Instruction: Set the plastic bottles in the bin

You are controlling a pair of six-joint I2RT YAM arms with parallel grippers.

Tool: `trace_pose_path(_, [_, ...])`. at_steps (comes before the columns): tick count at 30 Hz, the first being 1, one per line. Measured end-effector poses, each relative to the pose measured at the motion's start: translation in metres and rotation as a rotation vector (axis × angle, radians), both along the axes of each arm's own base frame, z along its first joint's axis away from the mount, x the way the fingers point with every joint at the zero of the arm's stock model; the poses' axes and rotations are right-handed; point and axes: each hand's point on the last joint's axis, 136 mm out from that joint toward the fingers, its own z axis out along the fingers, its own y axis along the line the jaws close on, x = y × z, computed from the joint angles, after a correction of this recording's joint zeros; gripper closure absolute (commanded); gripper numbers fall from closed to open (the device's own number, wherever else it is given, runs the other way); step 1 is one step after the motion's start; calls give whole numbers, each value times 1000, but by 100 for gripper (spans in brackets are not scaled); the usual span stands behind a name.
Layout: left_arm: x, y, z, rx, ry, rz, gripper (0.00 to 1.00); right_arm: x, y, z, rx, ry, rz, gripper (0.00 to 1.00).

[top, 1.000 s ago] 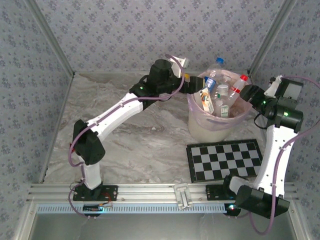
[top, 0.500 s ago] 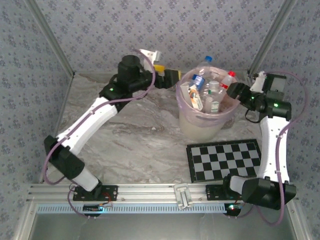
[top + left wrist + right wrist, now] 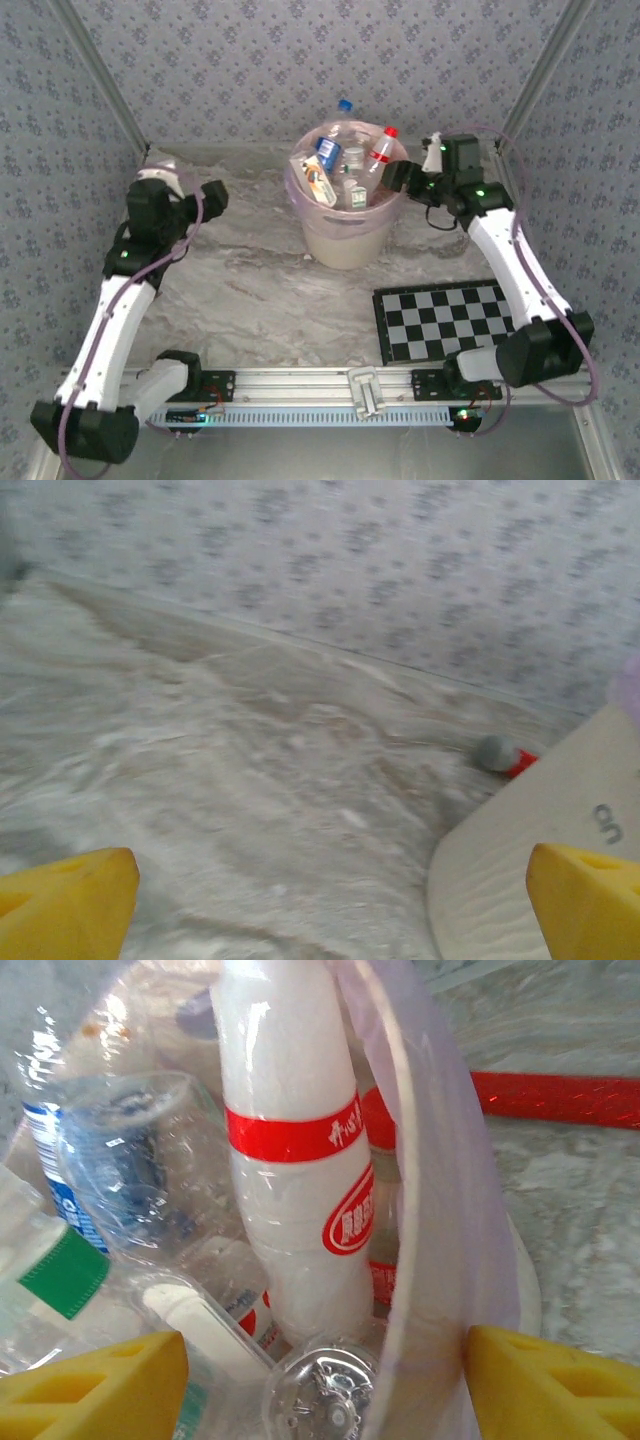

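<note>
Right end effector (image 3: 325,1385) straddles bin (image 3: 440,1210) rim.

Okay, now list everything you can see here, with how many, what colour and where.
Bin: one, cream with lilac rim, far centre of table.
Plastic bottles: several, too packed to count; clear or whitish with red, blue or green markings; inside the bin.
Red tube: one, shiny red, lying on the table beside the bin.
Checkerboard: one, black and white, near right.
Table: one, grey-white marble.
Left arm: white and black, left side, jaws wide open, empty.
Right arm: jaws apart astride the bin's rim.
</note>
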Motion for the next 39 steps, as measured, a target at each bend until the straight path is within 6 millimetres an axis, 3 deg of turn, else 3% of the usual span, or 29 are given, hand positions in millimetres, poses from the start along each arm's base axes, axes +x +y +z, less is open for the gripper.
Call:
trace_pose_path(3, [-12, 29, -20, 31, 36, 104, 1, 10, 31, -5, 4, 4, 50, 25])
trace_pose_path(6, [-19, 47, -48, 63, 99, 175, 1, 15, 59, 0, 7, -12, 105, 24])
trace_pose_path(9, [-22, 56, -78, 95, 168, 218, 1, 12, 66, 11, 9, -36, 124, 20])
trace_pose_path(13, [-26, 64, -101, 125, 209, 256, 1, 11, 35, 32, -33, -100, 64, 0])
trace_pose_path(17, [-23, 69, -117, 155, 195, 280, 1, -6, -21, 44, -127, -180, -57, 0])
trace_pose_path(20, [-23, 74, -137, 190, 195, 291, 1, -19, -64, 37, -239, -229, -169, 0])
trace_pose_path(23, [-22, 77, -154, 233, 184, 290, 1, -27, -94, 1, -404, -240, -246, 0])
trace_pose_path(28, [-13, 82, -183, 284, 178, 303, 1, -34, -131, -98, -613, -107, -323, 0])
trace_pose_path(31, [-7, 86, -200, 317, 176, 317, 1, -42, -152, -142, -679, -60, -371, 0])
trace_pose_path(34, [0, 87, -213, 350, 178, 310, 1, -45, -165, -165, -717, -56, -406, 0])
trace_pose_path(39, [17, 87, -222, 388, 146, 293, 1, -38, -177, -183, -745, -112, -443, 0])
